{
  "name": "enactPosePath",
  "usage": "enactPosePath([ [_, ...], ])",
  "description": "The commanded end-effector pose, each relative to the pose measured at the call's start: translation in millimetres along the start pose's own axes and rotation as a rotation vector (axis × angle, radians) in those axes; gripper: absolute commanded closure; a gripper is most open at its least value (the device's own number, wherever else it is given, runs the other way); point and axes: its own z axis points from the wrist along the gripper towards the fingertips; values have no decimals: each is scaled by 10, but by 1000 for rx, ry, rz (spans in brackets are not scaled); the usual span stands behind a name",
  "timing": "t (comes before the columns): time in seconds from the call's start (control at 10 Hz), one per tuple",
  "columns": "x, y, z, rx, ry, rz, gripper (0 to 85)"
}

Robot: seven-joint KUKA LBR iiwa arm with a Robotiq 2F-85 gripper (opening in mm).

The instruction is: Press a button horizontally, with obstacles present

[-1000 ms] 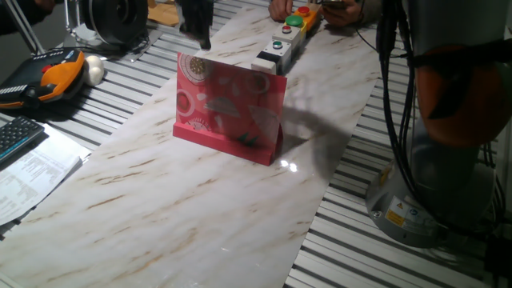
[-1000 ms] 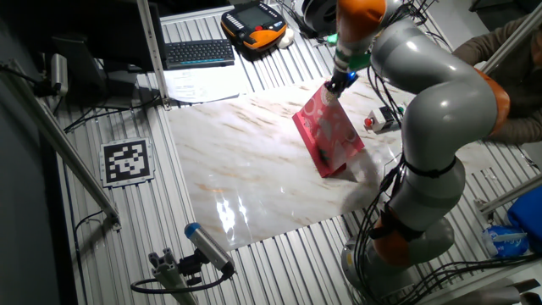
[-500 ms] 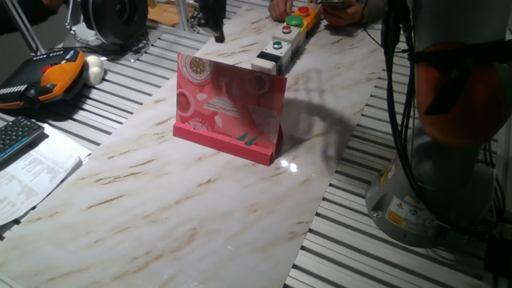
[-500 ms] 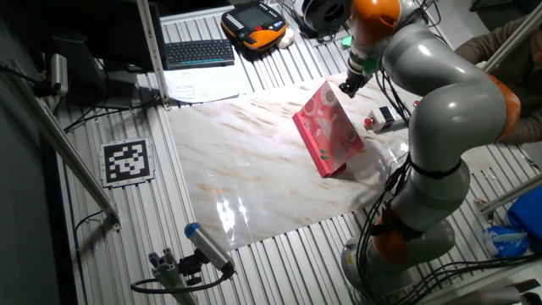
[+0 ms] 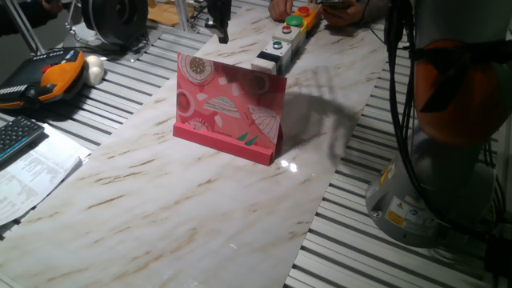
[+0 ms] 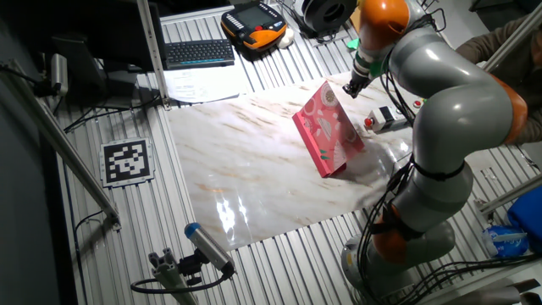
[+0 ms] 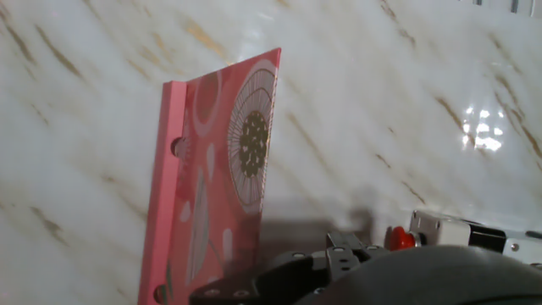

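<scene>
The obstacle is an upright pink-red card board (image 5: pixel 230 108) with flower and umbrella drawings, standing on a pink base lip in the middle of the marble table. It also shows in the other fixed view (image 6: pixel 329 127) and in the hand view (image 7: pixel 220 169). Behind it lies a long button box (image 5: pixel 280 48) with a red button (image 6: pixel 369 124) sticking out sideways from its near end; the hand view shows that button (image 7: pixel 399 238) too. My gripper (image 5: pixel 221 30) hangs above the board's far top corner (image 6: pixel 350 87), left of the box. The other fixed view shows its fingertips clearly.
The box top carries green (image 5: pixel 304 10) and red (image 5: pixel 294 20) buttons. A teach pendant (image 5: pixel 52 74), keyboard (image 5: pixel 16 136) and papers (image 5: pixel 32 172) lie left of the marble slab (image 5: pixel 184 208). A person's hands (image 5: pixel 280 8) are at the far end. My arm's base (image 5: pixel 432 192) stands right.
My gripper has moved right along the board's top edge, from its far left corner toward the button box. The board and box have not moved.
</scene>
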Motion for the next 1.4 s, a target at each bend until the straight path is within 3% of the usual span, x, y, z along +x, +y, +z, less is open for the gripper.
enactPosePath([
  [0.0,-2,0,2,-29,12,16,850],
  [0.2,-2,0,2,-97,45,59,850],
  [0.3,-2,0,2,-100,49,78,850],
  [0.7,-2,0,2,-44,19,175,850],
  [0.9,-2,0,2,-64,25,183,850],
  [1.3,-91,-171,291,-36,21,154,850],
])
